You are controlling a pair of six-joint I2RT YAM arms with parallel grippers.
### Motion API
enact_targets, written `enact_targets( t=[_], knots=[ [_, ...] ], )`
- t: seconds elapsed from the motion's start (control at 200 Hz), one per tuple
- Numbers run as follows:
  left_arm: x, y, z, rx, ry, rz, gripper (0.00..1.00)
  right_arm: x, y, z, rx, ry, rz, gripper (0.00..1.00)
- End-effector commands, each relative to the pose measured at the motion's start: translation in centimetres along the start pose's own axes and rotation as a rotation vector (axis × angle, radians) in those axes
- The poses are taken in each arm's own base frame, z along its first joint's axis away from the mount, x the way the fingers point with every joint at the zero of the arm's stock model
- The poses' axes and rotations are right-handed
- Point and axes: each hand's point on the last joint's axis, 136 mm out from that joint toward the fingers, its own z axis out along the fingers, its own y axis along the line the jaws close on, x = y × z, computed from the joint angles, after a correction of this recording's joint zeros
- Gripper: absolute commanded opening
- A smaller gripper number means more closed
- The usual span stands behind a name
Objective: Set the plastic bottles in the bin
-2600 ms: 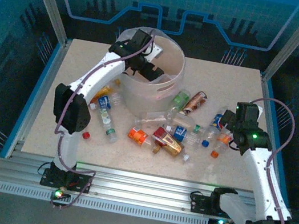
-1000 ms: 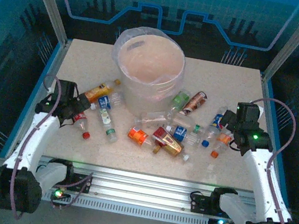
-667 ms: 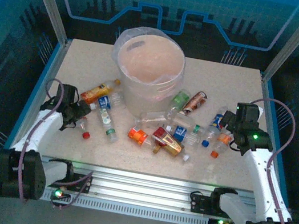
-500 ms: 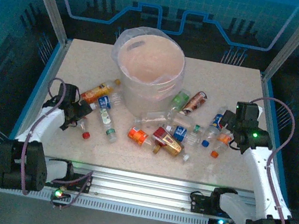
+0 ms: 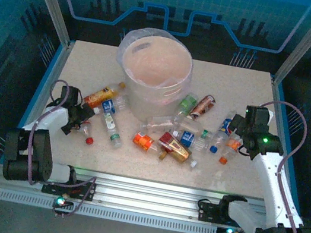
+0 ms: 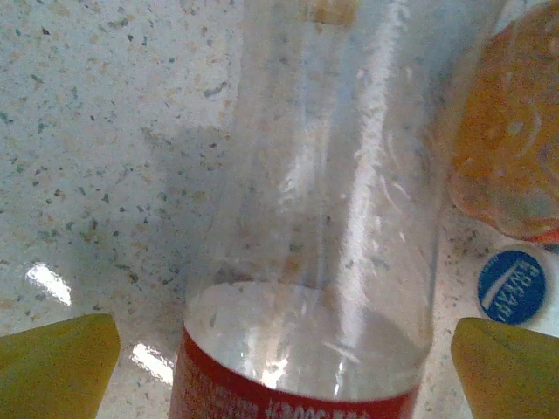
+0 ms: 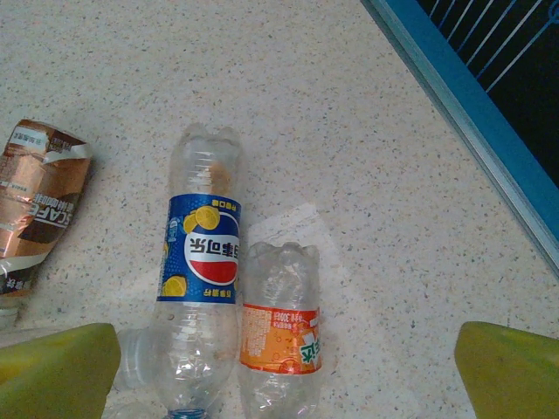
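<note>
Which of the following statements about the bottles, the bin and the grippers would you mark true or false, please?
1. The bin stands upright at the far middle of the table. True.
2. The left gripper is shut on a red-labelled bottle. False: its jaws stand open on either side of that bottle.
3. In the right wrist view, a blue-labelled bottle and an orange-labelled bottle lie side by side. True.
4. The right gripper holds a bottle. False: it is open and empty, above those two.
5. Every bottle is in the bin. False: many bottles lie on the table.
</note>
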Motion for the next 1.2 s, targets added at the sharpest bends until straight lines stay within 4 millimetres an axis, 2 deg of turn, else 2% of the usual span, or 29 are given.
enact_targets(
  t=[0.0,0.32,0.385,0.525,0.7,1.001,1.196],
  knots=[
    [0.4,0.4,1.0,0.006,0.029,-0.032,0.99,-0.2,-0.2,-0.5,0.01,-0.004,0.009,1.0],
    [0.7,0.3,2.8,0.035,0.083,-0.09,0.92,-0.3,-0.8,-0.9,0.03,-0.016,0.008,1.0],
    [0.7,0.2,3.1,0.042,0.091,-0.101,0.88,-0.3,-0.9,-1.0,0.038,-0.015,0.007,1.0],
    [0.7,0.3,3.4,0.043,0.097,-0.112,0.72,-0.1,-1.2,-1.1,0.047,-0.015,0.006,1.0],
    [0.8,0.3,3.1,0.052,0.093,-0.126,0.63,-0.3,-1.3,-1.2,0.048,-0.025,0.012,1.0],
    [-0.4,-0.4,0.8,0.086,0.032,-0.118,0.46,-0.3,-1.2,-1.2,0.04,-0.023,0.019,1.0],
    [-2.0,-0.9,-2.8,0.118,-0.057,-0.097,0.42,-0.3,-1.0,-1.2,0.031,-0.025,0.022,1.0]
  ],
)
